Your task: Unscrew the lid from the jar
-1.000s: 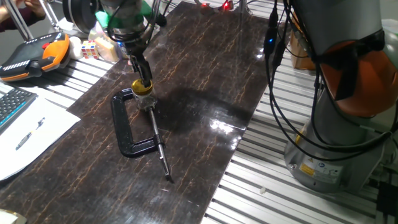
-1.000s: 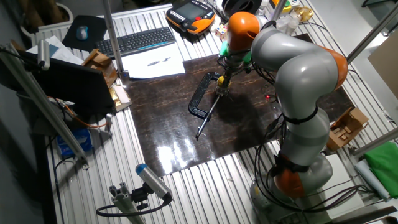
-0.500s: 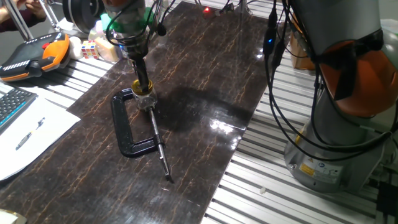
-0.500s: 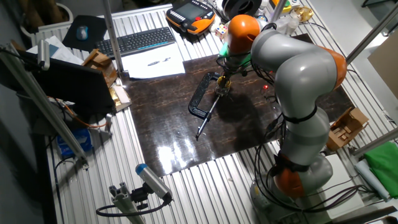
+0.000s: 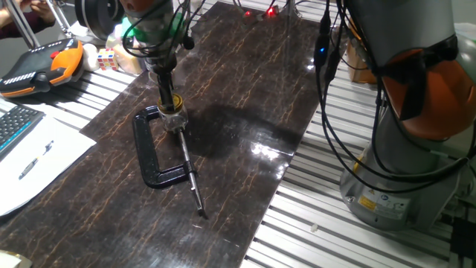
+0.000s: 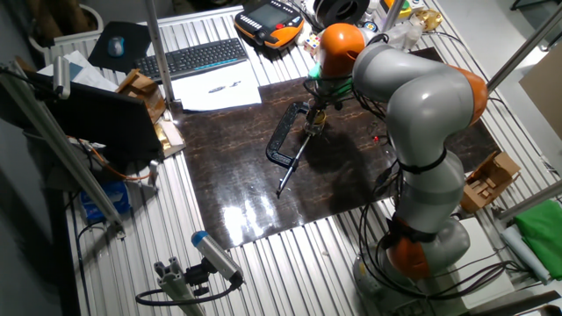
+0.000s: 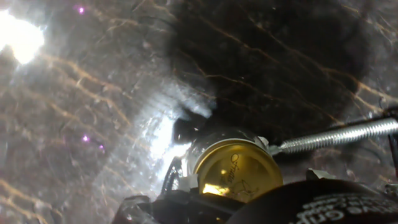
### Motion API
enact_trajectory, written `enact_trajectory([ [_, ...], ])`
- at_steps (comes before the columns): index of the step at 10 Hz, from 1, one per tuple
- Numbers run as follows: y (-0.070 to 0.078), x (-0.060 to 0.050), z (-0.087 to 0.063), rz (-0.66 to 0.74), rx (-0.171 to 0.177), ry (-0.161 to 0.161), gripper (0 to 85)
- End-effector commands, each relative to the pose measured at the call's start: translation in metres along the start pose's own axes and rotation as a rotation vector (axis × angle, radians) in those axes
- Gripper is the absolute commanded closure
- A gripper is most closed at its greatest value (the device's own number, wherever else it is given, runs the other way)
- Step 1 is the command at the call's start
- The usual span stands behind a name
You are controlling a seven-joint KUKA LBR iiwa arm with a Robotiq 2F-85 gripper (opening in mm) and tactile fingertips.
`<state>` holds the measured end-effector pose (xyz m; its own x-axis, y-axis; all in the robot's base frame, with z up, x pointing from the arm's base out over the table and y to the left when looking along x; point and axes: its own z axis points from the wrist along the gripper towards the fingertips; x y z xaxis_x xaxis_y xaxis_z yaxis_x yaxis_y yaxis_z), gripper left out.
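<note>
Jaws [image 5: 172, 104] sitting at the lid [image 7: 237, 172], grip state unclear; I'm aiming to stay centred over the jar [image 7: 211, 142] while twisting, clamp [image 5: 149, 149] bracing it.

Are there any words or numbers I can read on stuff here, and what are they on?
Small round gold-yellow metal lid: thin engraved script, too faint to read.
Black part of the gripper, bottom right of the hand view: embossed lettering, too blurred to read.
Grey robot base: sticker, too small to read.
Nothing else is legible.
</note>
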<state>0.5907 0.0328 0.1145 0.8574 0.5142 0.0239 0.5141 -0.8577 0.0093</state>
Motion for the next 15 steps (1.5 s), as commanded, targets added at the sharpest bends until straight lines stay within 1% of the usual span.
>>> enact_trajectory([
  [1, 0.0, 0.0002, 0.0005, 0.046, 0.001, -0.002, 0.0],
  [6, 0.0015, 0.0018, 0.0034, 0.044, -0.004, -0.008, 0.0],
  [12, 0.0032, 0.0053, 0.0081, 0.047, -0.004, -0.005, 0.0],
  [15, 0.006, 0.0089, 0.0046, 0.043, -0.024, -0.01, 0.0],
])
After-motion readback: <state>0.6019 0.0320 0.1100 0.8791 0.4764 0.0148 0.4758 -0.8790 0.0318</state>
